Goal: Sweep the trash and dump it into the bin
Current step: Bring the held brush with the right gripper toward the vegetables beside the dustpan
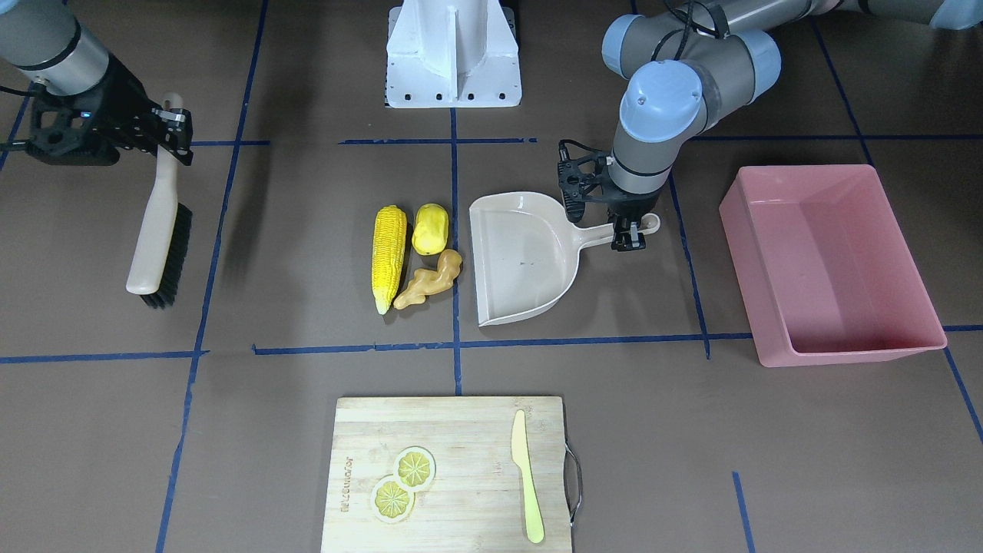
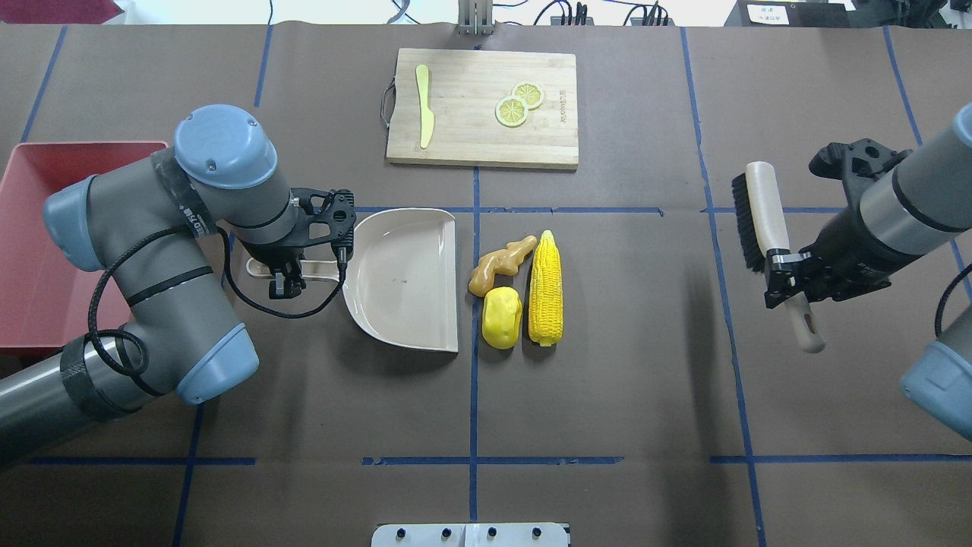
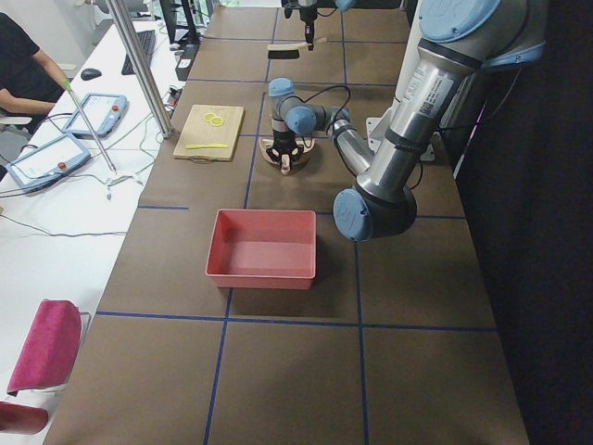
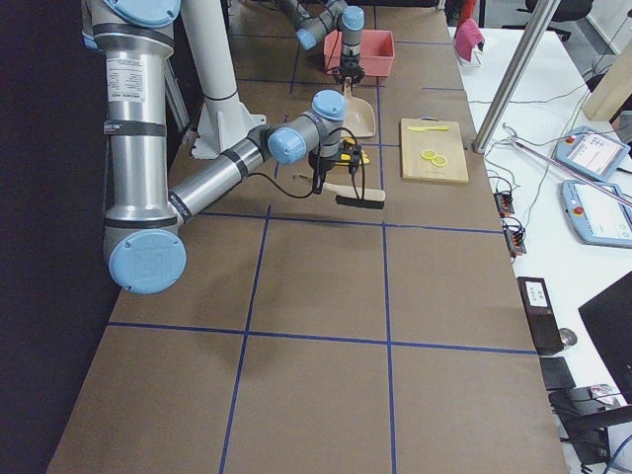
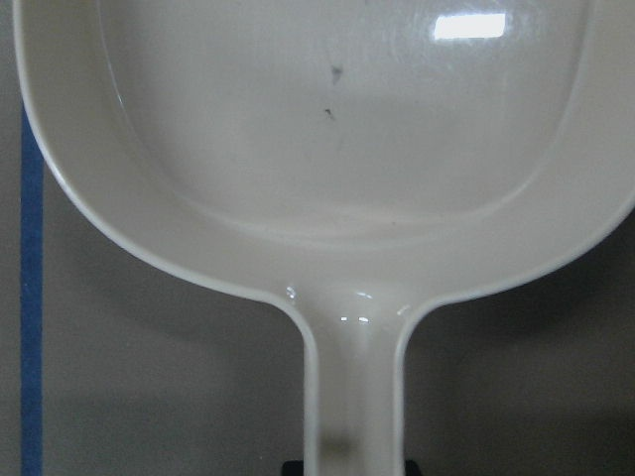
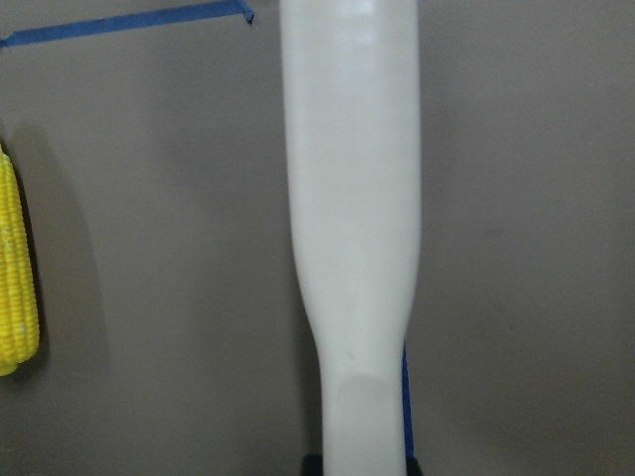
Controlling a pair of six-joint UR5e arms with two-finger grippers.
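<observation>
My right gripper [image 2: 786,270] grasps the brush [image 2: 763,205], my left gripper [image 2: 282,277] the dustpan [image 2: 402,304]. Sweeping askew may roll the corn cob [image 2: 545,289] past its mouth.

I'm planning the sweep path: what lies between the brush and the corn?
Nothing to clear: in the overhead view, the stretch between the brush and the corn is bare table, crossed only by a blue tape line.

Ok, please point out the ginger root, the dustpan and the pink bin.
ginger root [image 1: 430,282], exterior front-facing view, middle of its knobbly body.
dustpan [image 2: 402,281], overhead exterior view, bare floor of the pan.
pink bin [image 3: 264,248], exterior left view, its bare inner floor.
</observation>
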